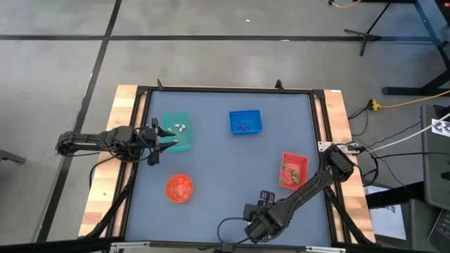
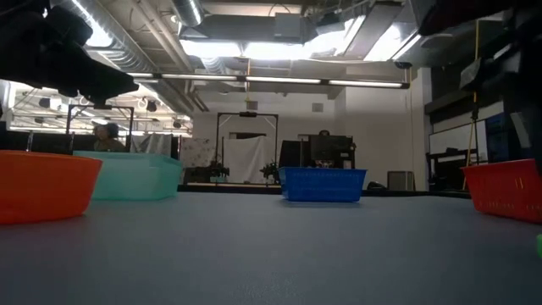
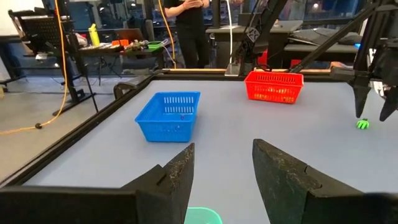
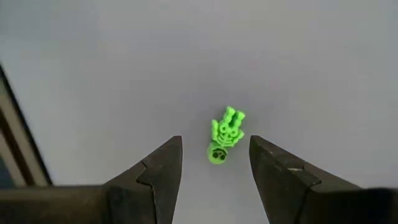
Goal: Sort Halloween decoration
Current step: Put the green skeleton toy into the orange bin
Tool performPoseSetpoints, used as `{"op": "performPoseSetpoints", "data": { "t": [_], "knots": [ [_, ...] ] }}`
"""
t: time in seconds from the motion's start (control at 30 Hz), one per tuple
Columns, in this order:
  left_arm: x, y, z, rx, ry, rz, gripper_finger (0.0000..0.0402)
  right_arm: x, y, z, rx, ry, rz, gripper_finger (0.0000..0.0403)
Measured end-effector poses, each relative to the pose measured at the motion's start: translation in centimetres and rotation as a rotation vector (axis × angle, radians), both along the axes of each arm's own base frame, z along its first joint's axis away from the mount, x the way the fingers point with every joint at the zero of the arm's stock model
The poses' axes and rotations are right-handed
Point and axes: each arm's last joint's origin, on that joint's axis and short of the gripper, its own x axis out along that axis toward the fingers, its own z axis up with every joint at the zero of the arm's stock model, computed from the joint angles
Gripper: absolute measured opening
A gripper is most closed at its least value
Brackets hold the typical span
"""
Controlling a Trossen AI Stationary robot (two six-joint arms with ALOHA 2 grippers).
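Observation:
A green skeleton trinket (image 4: 224,135) of the Halloween decoration lies flat on the grey table near its front edge. It also shows in the left wrist view as a green trinket (image 3: 362,124). My right gripper (image 4: 216,167) points down over it, open, one finger on either side and apart from it. More trinkets lie in the trays: white ones in the teal tray (image 1: 177,131), purple ones in the blue tray (image 1: 245,121), green ones in the red tray (image 1: 294,170). My left gripper (image 1: 163,138) waits level and open at the teal tray's left side.
An orange round bowl (image 1: 178,188) stands at the front left. The table's raised dark frame (image 1: 225,90) runs around the grey surface. Bare grey surface lies between the trays. People and desks show in the room beyond the table (image 3: 186,25).

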Motion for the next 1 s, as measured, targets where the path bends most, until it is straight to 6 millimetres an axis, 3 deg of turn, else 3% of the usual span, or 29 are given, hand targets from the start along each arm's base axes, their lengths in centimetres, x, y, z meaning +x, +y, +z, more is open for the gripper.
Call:
{"op": "performPoseSetpoints", "data": {
  "t": [0.4,1.0],
  "knots": [
    [0.0,-0.1,0.0,0.011,0.004,-0.024,0.0148,0.1,-0.7,-0.5,-0.056,0.029,-0.015,0.0184],
    [0.0,-0.1,0.0,0.013,0.004,-0.024,0.0148,0.7,-1.0,-0.9,0.002,0.055,-0.031,0.0184]
  ]
}}
